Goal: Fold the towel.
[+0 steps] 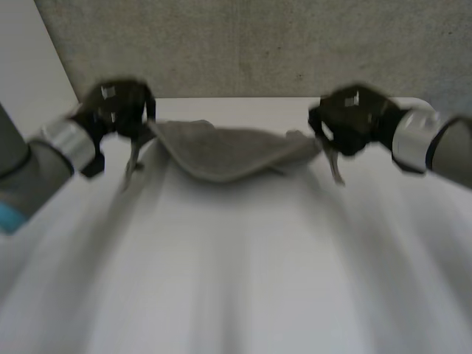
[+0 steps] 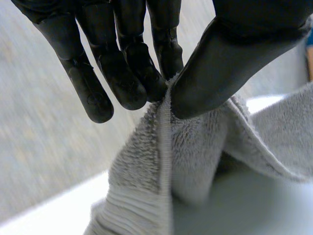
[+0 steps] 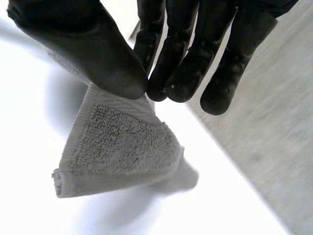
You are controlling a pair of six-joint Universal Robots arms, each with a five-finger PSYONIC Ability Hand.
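Note:
A grey towel (image 1: 228,151) hangs slack between my two hands near the far edge of the white table (image 1: 236,265), its middle sagging above the tabletop. My left hand (image 1: 118,110) holds the towel's left end; its thumb (image 2: 220,63) pinches the hemmed edge of the towel (image 2: 161,161) against the fingers (image 2: 146,78). My right hand (image 1: 354,118) holds the right end, with thumb (image 3: 93,49) and fingers (image 3: 181,73) pinching a corner of the towel (image 3: 122,152), which hangs below them.
A grey concrete wall stands beyond the table's far edge. A pale wall or panel (image 1: 29,59) stands at the far left.

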